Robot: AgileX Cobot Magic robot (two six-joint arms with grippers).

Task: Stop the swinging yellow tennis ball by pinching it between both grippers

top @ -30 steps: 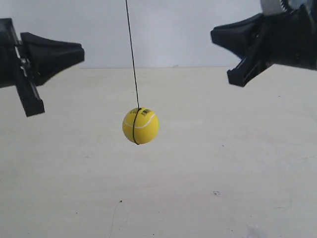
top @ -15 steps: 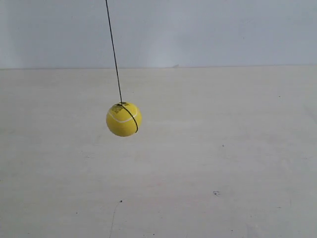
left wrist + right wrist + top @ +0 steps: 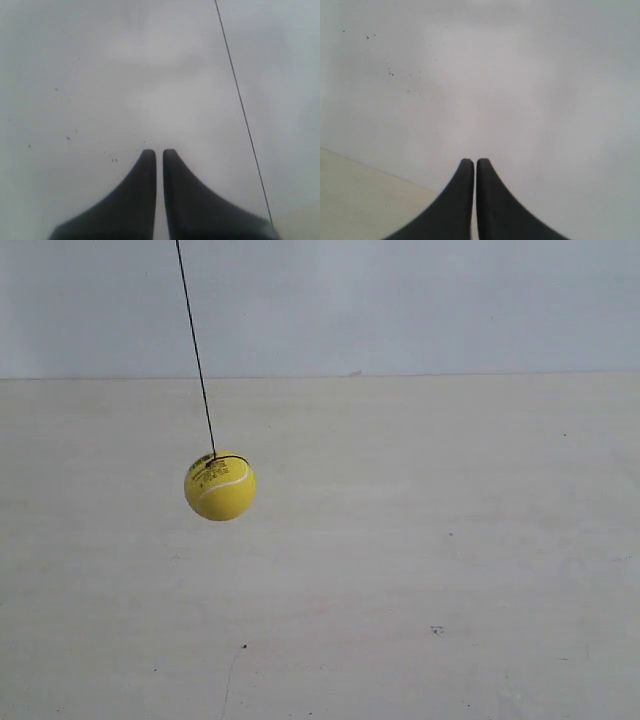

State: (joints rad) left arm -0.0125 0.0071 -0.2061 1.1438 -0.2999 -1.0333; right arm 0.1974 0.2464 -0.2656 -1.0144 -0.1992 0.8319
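We are seeing: ball (image 3: 220,487) showing yellow, white seam, black print | string (image 3: 196,350) showing black | table (image 3: 450,570) showing cream | wall (image 3: 400,300) showing pale grey | left gripper (image 3: 159,152), right gripper (image 3: 471,161) showing black

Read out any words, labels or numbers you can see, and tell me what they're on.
Dark printed label near the top of the ball: too small and blurred to read.
No other text shows in any view.

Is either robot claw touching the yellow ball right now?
No, in the exterior view the yellow tennis ball hangs alone on its black string, with nothing touching it.
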